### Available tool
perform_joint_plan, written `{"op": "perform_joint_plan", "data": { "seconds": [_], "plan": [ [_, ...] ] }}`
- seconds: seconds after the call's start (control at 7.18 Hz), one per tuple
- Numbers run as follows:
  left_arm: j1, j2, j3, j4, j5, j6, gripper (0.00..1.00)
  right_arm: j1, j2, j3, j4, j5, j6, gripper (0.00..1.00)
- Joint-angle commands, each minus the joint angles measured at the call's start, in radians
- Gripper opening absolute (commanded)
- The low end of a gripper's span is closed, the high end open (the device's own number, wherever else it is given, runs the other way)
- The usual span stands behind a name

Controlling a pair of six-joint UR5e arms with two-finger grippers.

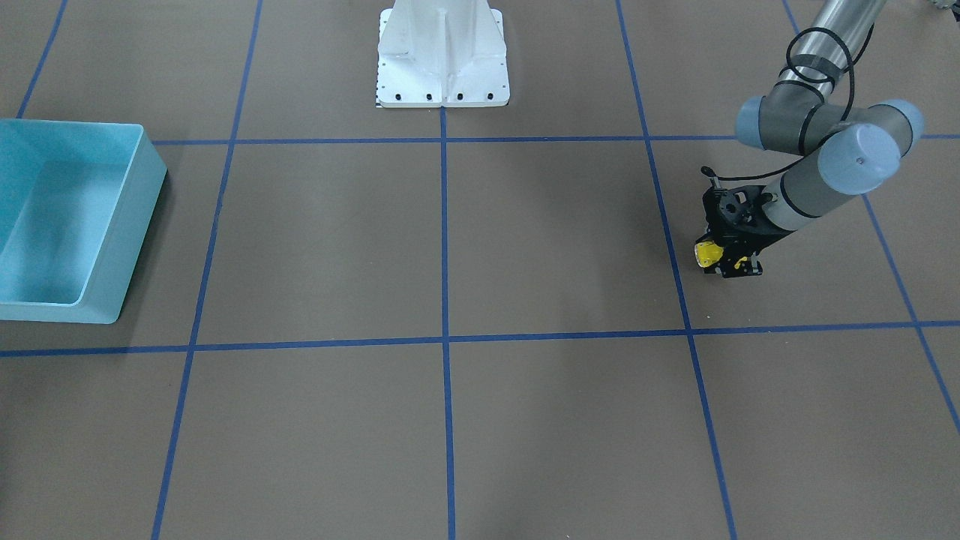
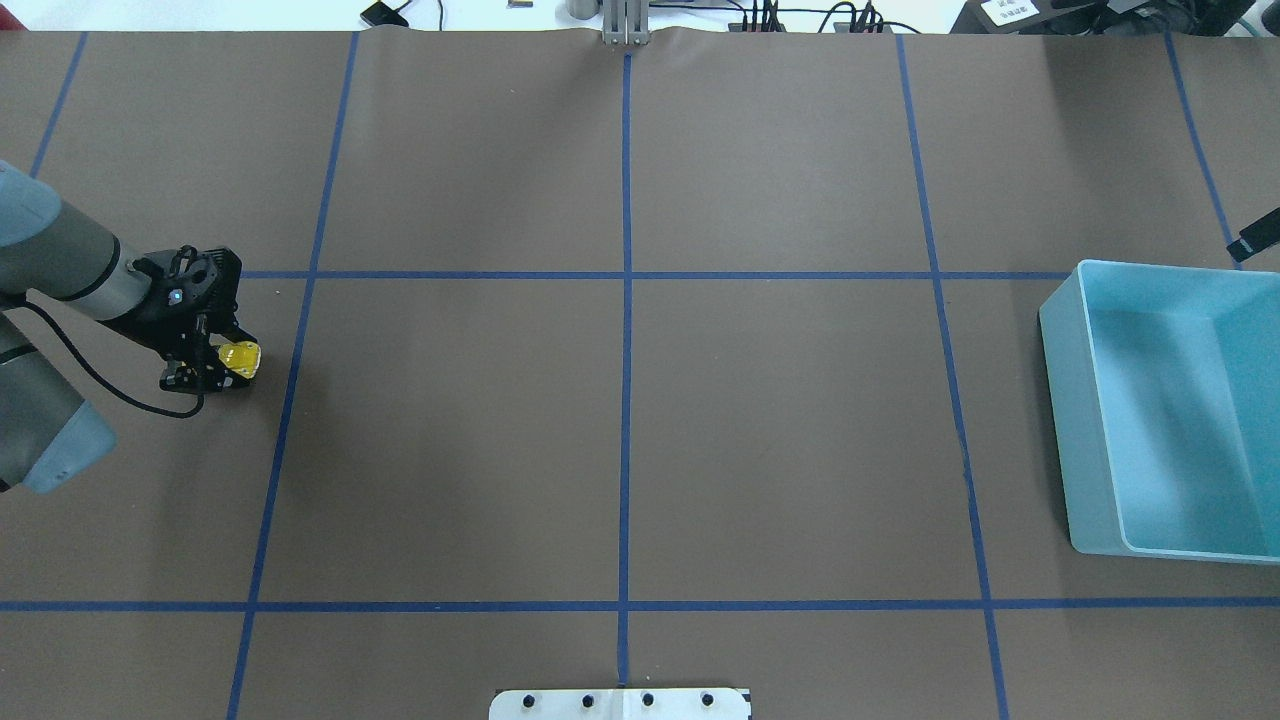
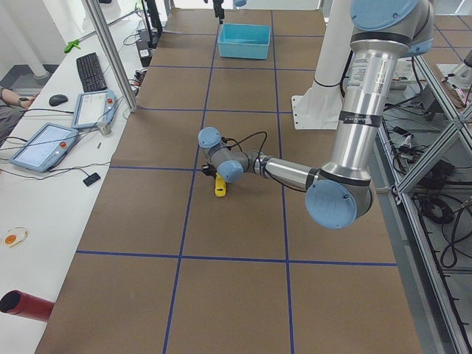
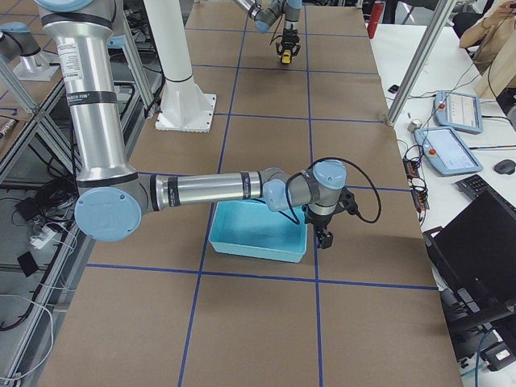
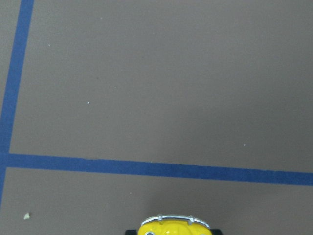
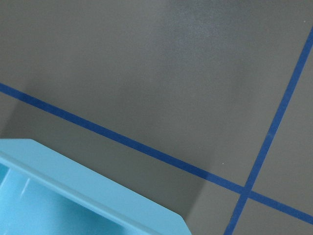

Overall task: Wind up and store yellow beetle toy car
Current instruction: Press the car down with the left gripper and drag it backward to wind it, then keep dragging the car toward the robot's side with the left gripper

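the left gripper [image 2: 222,362] grasps the yellow beetle toy car [image 2: 240,357] at 9 o'clock. the blue bin [image 2: 1085,400] at 3 o'clock holds nothing, so storing is left, i think. the right gripper [image 4: 324,239]: i cannot tell.

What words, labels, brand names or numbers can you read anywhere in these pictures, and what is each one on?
Nothing reads clearly.
White card beyond the table: print too small to read.
Tablet screen on the side desk: too small to read.
Dark marking on the left arm: blurred.
The yellow beetle toy car and the blue bin: no lettering visible.
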Motion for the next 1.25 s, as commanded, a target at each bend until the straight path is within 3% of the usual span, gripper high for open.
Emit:
{"op": "perform_joint_plan", "data": {
  "seconds": [0.0,1.11],
  "plan": [
    [-0.001,0.017,0.013,-0.038,0.0,0.001,0.0,0.0,0.0,-0.009,0.0,0.0,0.0,1.0],
    [-0.046,0.058,0.037,-0.076,-0.028,0.036,0.0,0.0,-0.002,-0.015,0.0,-0.002,0.0,1.0]
  ]
}}
